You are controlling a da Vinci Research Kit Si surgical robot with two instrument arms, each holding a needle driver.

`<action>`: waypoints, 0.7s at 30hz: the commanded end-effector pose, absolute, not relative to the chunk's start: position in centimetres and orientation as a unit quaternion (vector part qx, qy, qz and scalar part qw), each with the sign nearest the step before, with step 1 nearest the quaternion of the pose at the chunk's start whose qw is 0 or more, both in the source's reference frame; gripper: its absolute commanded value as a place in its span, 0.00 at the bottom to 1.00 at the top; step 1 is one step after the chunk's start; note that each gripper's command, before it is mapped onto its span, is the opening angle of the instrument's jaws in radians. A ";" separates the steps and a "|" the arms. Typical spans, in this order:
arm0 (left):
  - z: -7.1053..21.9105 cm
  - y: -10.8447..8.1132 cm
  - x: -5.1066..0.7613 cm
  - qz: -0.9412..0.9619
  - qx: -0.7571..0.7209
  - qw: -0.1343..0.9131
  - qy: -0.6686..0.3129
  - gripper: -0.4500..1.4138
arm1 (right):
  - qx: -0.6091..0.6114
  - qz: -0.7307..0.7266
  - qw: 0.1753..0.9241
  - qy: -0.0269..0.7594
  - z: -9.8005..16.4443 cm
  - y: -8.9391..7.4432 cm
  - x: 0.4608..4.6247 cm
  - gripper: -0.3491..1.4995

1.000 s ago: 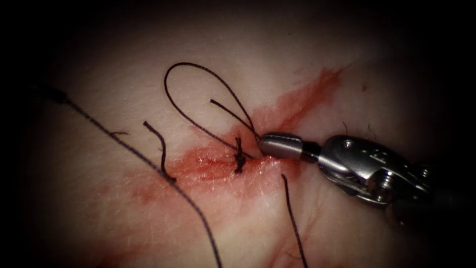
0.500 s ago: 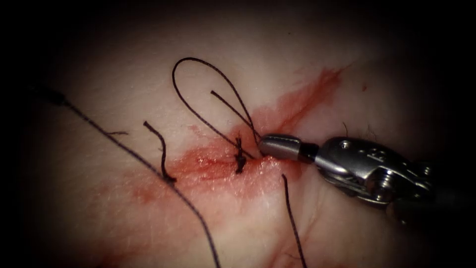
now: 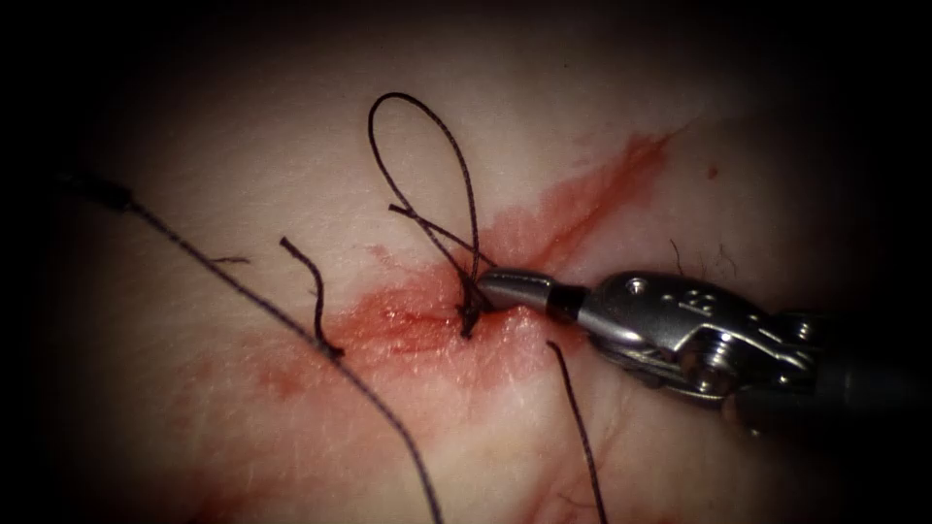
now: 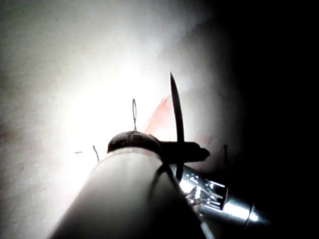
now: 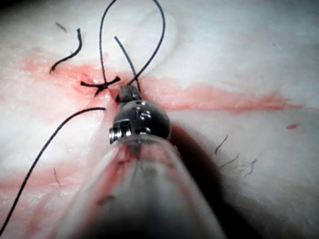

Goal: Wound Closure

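Tissue, pale and stained with red fluid along the cut, lies beneath the right tool, which enters from the right of the endoscope view. Its jaws are closed, their tip touching the knot on the cut; whether they pinch thread there cannot be told. From the knot a thread loop rises and narrows to a slim oval, with a short free end crossing its base. A cut thread end curls up from a second stitch point to the left of the knot. A long strand runs diagonally across the left side, and another strand trails downward on the right side of the cut. The right wrist view shows the same closed jaws at the knot. The left tool appears dark in the left wrist view, holding the curved needle near its lower end, point upward, clear of the tissue.
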State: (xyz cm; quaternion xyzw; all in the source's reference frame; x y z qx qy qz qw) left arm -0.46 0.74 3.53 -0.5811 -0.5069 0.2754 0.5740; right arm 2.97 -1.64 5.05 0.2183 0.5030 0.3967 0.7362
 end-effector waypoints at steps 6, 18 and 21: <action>3.6 0.8 -0.51 0.275 -0.581 0.573 -0.509 0.00 | 0.206 0.401 0.754 0.478 5.1 -1.7 3.18 0.00; 3.5 0.8 -0.53 0.273 -0.578 0.573 -0.513 0.00 | 0.078 0.490 0.746 0.444 5.4 -1.3 3.03 0.00; 3.5 0.8 -0.54 0.273 -0.578 0.573 -0.513 0.00 | 0.061 0.502 0.744 0.437 5.5 -1.2 2.99 0.00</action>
